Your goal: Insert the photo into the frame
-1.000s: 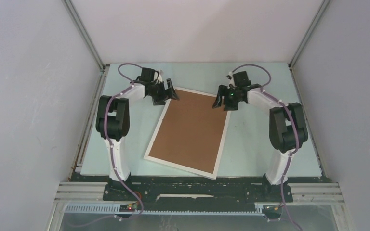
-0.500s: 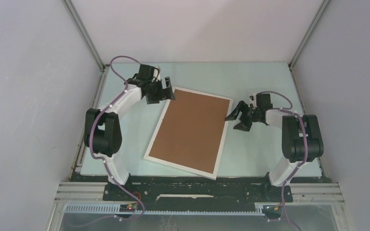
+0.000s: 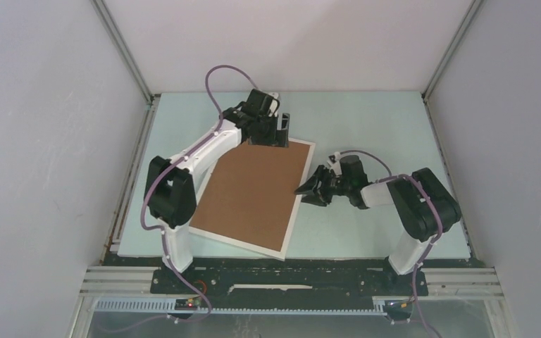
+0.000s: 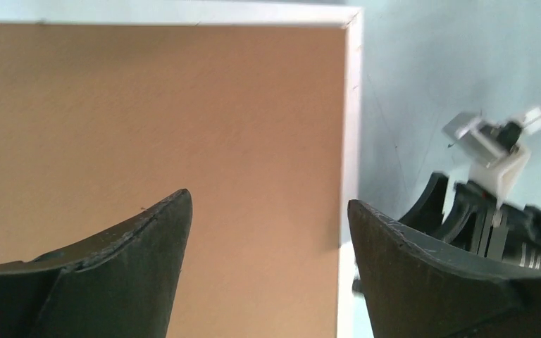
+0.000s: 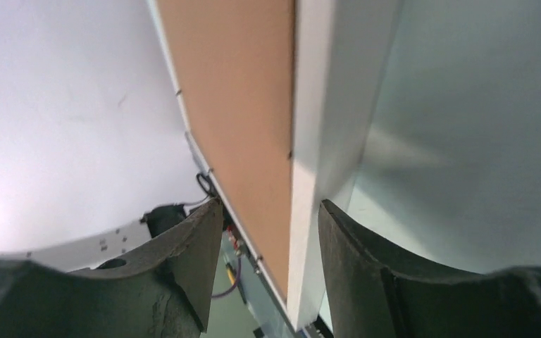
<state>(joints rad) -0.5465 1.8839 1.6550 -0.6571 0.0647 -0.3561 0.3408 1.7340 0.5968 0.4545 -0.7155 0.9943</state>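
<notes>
Left wrist view: left tool [image 4: 268, 201] gapes over backing board [image 4: 148, 105]; right tool [image 5: 269, 204] straddles frame [image 5: 324, 105] edge, grip unclear

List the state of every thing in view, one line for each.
the frame: back side up, turned at an angle.
backing board: seated in the frame, brown face up.
the photo: not in view.
left gripper: open above the frame's far end, holding nothing.
right gripper: open, straddling the frame's right edge.
</notes>
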